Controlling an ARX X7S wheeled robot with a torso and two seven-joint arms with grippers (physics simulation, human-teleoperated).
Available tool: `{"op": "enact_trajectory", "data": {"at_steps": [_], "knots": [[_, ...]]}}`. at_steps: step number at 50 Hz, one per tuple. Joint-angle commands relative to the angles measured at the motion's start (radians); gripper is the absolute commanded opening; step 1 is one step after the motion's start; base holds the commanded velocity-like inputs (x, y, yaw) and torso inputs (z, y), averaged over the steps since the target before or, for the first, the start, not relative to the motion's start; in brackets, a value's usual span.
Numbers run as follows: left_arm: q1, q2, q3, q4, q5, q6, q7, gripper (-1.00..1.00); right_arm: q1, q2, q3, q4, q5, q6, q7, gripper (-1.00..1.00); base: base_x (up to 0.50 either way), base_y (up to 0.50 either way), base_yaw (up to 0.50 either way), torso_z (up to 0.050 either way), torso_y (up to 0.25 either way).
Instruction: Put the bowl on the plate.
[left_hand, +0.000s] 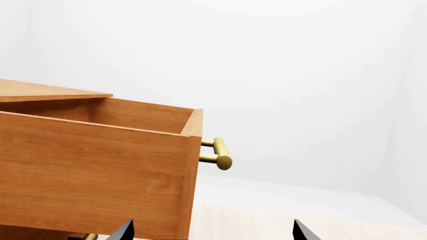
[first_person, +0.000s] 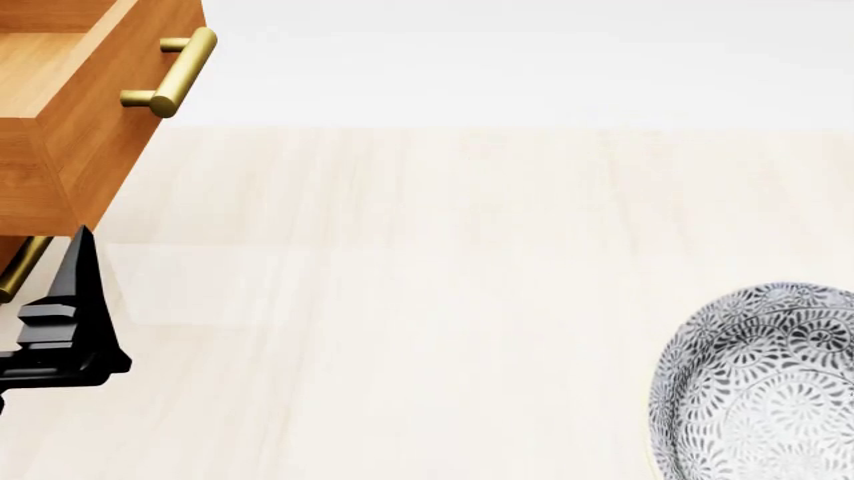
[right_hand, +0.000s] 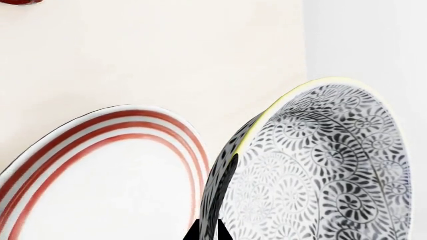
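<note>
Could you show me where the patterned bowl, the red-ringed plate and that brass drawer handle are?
bowl (right_hand: 320, 170): right wrist view, on its patterned inner wall.
plate (right_hand: 107, 125): right wrist view, on the red rings near its rim.
drawer handle (first_person: 180, 72): head view, on the middle of the brass bar.

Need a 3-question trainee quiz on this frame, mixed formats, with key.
1. True or false: the bowl already sits on the plate.
2. The right tool is shut on the bowl's: A) rim wall B) base C) nothing.
3. Fill in: the open wooden drawer has a ____-coloured handle.

Key: 1 false, the bowl is beside the plate, tilted; 2 A; 3 brass.
</note>
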Motion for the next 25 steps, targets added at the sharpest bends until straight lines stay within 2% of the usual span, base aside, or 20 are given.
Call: {"op": "enact_trajectory", "data": {"at_steps": [1,10,25], "knots": [[0.003,-0.004,0.005,0.002,-0.002,0.003,-0.006,1.0,-0.177,-0.028,0.122,0.005,0.045,-0.069,0.118,-1.0,0.0,0.0,0.0,0.0,0.0],[0.001,-0.009,0.006,0.0,-0.002,0.005,-0.012,1.0,-0.242,-0.07,0.16,0.044,0.083,-0.107,0.181,-1.0,0.0,0.0,0.0,0.0,0.0],[0.005,-0.013,0.014,-0.008,-0.002,0.015,-0.016,1.0,-0.257,-0.1,0.152,0.084,0.101,-0.133,0.22,-1.0,0.0,0.0,0.0,0.0,0.001]]}}
